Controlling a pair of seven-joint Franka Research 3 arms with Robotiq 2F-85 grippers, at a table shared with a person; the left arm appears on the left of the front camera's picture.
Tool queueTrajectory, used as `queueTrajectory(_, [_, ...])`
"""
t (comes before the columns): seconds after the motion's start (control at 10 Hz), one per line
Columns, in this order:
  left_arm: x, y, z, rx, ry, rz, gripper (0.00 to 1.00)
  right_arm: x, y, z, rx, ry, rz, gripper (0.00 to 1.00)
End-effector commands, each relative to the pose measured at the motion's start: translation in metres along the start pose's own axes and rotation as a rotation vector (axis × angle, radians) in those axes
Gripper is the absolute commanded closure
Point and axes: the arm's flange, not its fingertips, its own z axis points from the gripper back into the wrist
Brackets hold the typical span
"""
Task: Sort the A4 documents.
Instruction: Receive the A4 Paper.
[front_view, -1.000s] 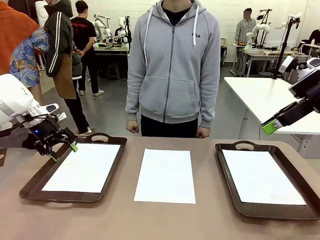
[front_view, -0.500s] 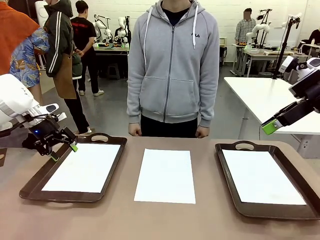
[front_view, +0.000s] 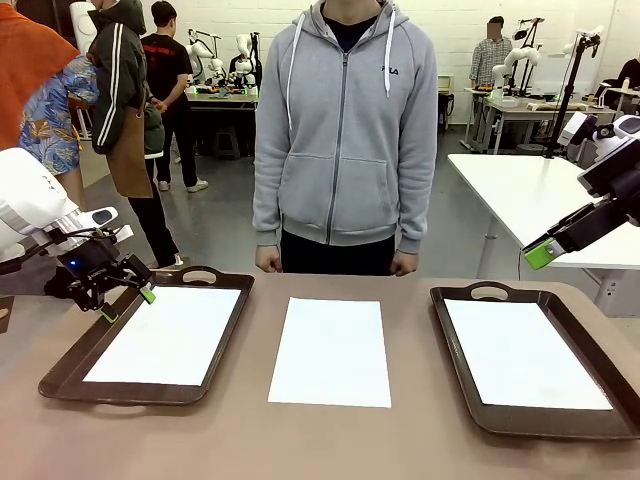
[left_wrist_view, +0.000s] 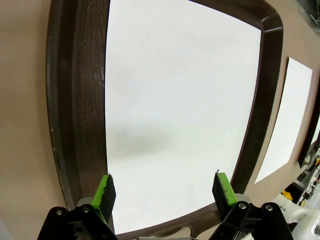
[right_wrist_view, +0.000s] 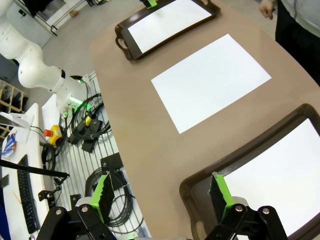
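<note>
Three white A4 documents lie on the brown table. One sheet (front_view: 166, 334) rests in the left dark brown tray (front_view: 70, 364), one sheet (front_view: 331, 350) lies bare on the table's middle, and one (front_view: 524, 353) rests in the right tray (front_view: 455, 370). My left gripper (front_view: 127, 303) hovers open above the left tray's far left corner, its green fingertips (left_wrist_view: 105, 186) apart over that sheet (left_wrist_view: 175, 100). My right gripper (front_view: 538, 254) hangs open and empty high above the right tray's far side. In the right wrist view its fingertips (right_wrist_view: 103, 191) frame the right tray's corner (right_wrist_view: 200, 185) and the middle sheet (right_wrist_view: 210, 80).
A person in a grey hoodie (front_view: 345, 130) stands at the table's far edge, hands (front_view: 267, 260) down by the table rim. Each tray has a handle (front_view: 487, 292) at its far end. Cables and another arm's base (right_wrist_view: 40, 70) sit beside the table.
</note>
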Motion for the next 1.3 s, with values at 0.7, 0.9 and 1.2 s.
queueTrajectory(0.7, [-0.059,-0.114,0.082,0.066,-0.333,-0.504,0.0,0.0,0.0,-0.001,-0.005,0.008,-0.004,0.0])
queueTrajectory(0.9, [-0.092,-0.116,0.111,-0.045,-0.432,-0.686,0.0,0.0,0.0,-0.001,-0.005,0.008,-0.004,0.0])
queueTrajectory(1.2, [-0.144,-0.14,0.155,-0.017,-0.658,-0.871,0.0,0.0,0.0,-0.001,-0.005,0.008,-0.004,0.0])
